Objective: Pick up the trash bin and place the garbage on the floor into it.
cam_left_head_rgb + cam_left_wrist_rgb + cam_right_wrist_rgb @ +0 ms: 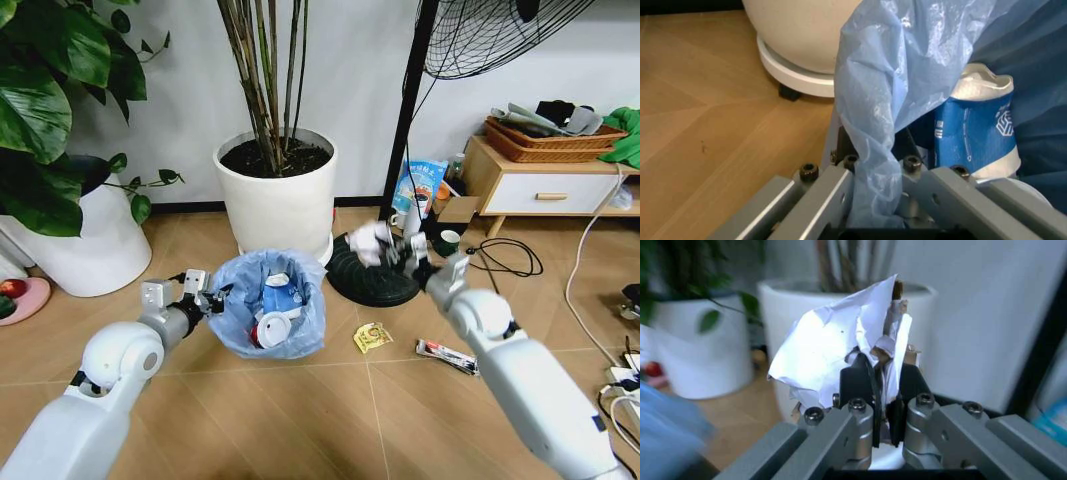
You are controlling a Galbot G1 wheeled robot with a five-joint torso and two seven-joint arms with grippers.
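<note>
Nearest, on the left: left gripper (pixel 205 296) clamped on the rim of the trash bin (pixel 268 318), blue liner pinched between the fingers (pixel 840 192) in the wrist view. Bin held off to the left of centre, probably lifted clear of the floor, though hard to confirm from the head view. Inside it already: a crushed blue-white carton (pixel 977 132) and a white round disc (pixel 272 327).

Just right of the bin, on the floorboards: a yellow wrapper (pixel 371 337), and beyond that, nearer the right forearm, a long thin wrapper (pixel 447 355). Neither collected yet.

Farther out: right gripper (pixel 400 247) raised above the black fan base (pixel 368 272), closed on a crumpled white paper ball (pixel 840 347), the wad bulging well past the fingertips. Well apart from the bin mouth for now.

Behind: white plant pot (pixel 278 190) and the wall.

Risks: grip on thin plastic rather than solid rim, so possible slipping or tilting of the bin under load. Paper held deep between the fingers, but possible dropping mid-transfer, or release short of the opening and landing on the floor.
</note>
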